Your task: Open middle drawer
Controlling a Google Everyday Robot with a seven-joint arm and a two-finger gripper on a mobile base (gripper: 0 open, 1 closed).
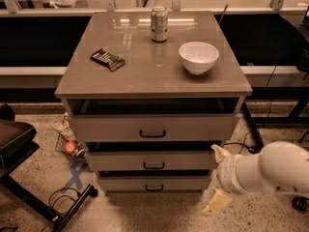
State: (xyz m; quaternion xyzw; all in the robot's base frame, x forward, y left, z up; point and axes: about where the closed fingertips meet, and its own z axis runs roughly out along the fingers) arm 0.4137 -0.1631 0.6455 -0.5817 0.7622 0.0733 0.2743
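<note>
The likeliest slip is catching the wrong pull. The three dark handles are stacked close, and the middle drawer point(120, 161) sits shut between the taller top drawer point(111, 128) and the lowest drawer point(125, 183). Approaching from the side, a finger could also knock the drawer front's right end instead of reaching the handle point(153, 166) at centre. The white arm point(270, 170) reaches in low from the right, forearm roughly level. Its end effector point(213, 180) hangs just off the desk's point(145, 66) right front corner, fingers spread wide, one above the other — holding nothing.
</note>
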